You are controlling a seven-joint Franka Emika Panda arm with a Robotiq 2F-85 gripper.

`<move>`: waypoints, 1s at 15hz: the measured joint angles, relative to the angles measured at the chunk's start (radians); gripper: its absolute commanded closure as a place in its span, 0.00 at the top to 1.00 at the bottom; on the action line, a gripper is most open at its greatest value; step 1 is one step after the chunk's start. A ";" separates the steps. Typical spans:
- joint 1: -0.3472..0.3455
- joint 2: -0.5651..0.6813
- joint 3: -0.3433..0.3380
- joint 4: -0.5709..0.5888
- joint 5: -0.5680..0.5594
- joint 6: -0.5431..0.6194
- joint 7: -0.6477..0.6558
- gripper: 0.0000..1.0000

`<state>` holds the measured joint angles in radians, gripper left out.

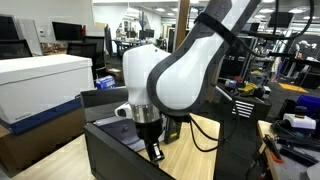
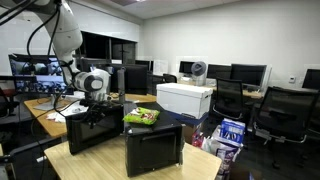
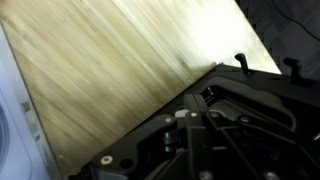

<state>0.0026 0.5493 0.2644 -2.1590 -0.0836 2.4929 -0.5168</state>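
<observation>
Gripper point(image 1: 155, 152) closed, seemingly empty, poised over the black microwave door point(image 1: 110, 155) near the wooden tabletop point(image 3: 130, 70) edge; I'd open before lowering.

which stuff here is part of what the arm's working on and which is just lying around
In hand: gripper, shut; black microwave door nearest it.
Lying about: green packet; white box; front black box; blue packs.
</observation>
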 measured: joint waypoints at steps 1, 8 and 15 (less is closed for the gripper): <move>-0.006 0.000 0.016 -0.008 0.004 0.000 -0.035 0.02; -0.043 0.000 0.094 -0.089 0.012 0.090 -0.300 0.02; -0.052 -0.002 0.184 -0.151 0.013 0.196 -0.439 0.27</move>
<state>-0.0489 0.5469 0.4488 -2.3096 -0.0702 2.6893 -0.9556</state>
